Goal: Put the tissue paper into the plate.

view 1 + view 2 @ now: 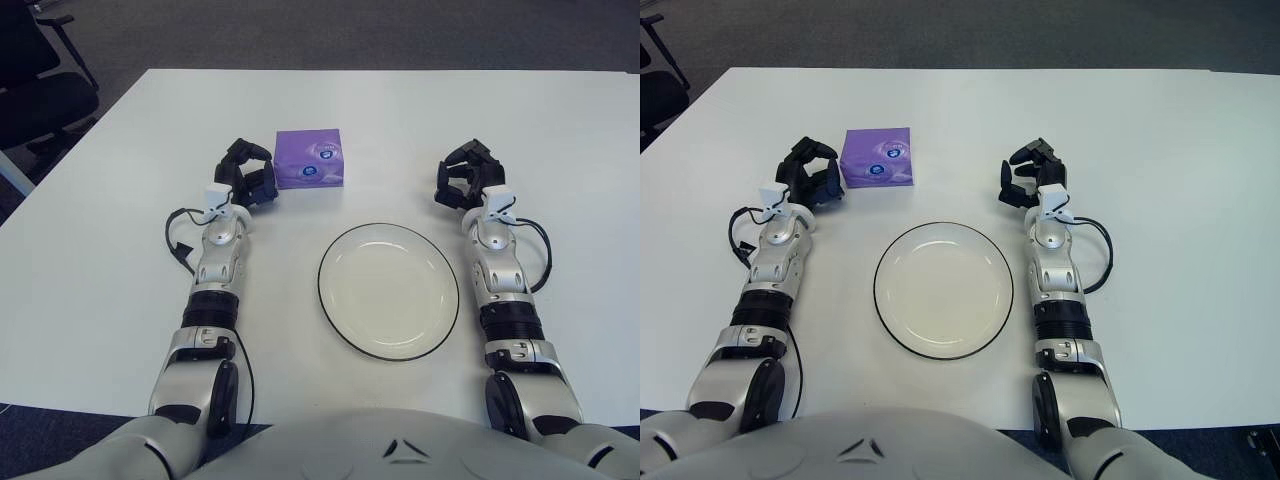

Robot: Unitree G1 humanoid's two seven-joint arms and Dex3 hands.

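Our left hand [248, 176] has its fingers curled and holding nothing, just beside the left edge of the tissue box [309, 158]; we cannot tell whether they touch it. The box sits on the table [100, 260], up and left of the plate [389, 290], apart from it. We judge it light, a thin card shell that dents if squeezed hard, its printed faces a little slick. Best taken across two opposite side walls, low and gently. Our right hand [466, 178], fingers loosely curled and holding nothing, shows to the upper right of the plate.
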